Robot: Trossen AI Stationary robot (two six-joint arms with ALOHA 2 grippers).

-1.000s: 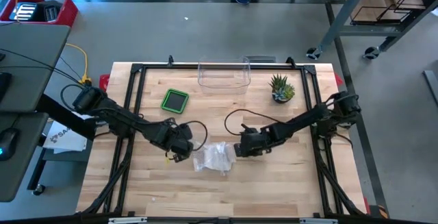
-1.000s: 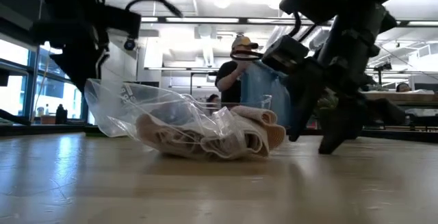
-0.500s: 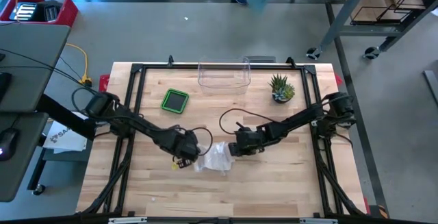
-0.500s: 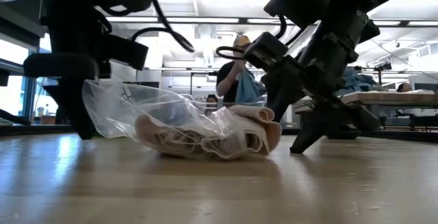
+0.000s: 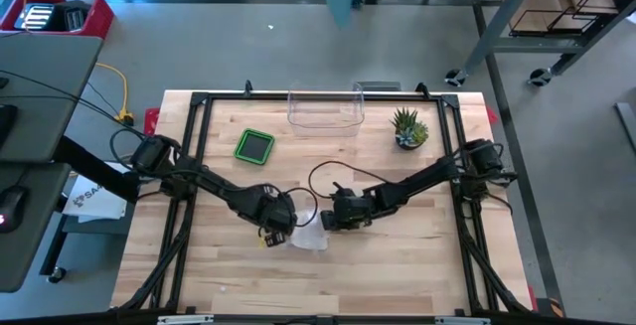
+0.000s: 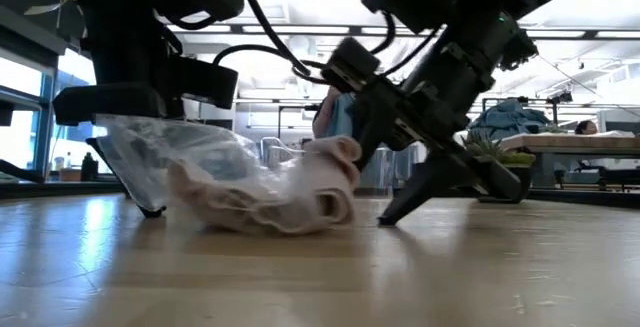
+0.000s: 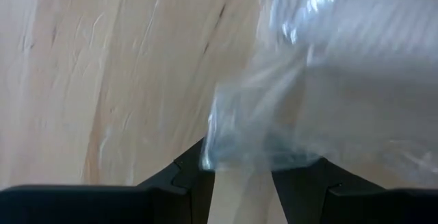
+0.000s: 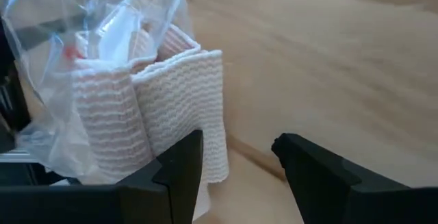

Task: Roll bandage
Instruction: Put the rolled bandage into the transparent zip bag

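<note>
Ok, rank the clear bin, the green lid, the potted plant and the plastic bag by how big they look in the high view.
1. Clear bin, plainly the largest.
2. Plastic bag, though both arms cover part of it, so this is unsure.
3. Green lid and potted plant look about alike; I would not rank one over the other.
</note>
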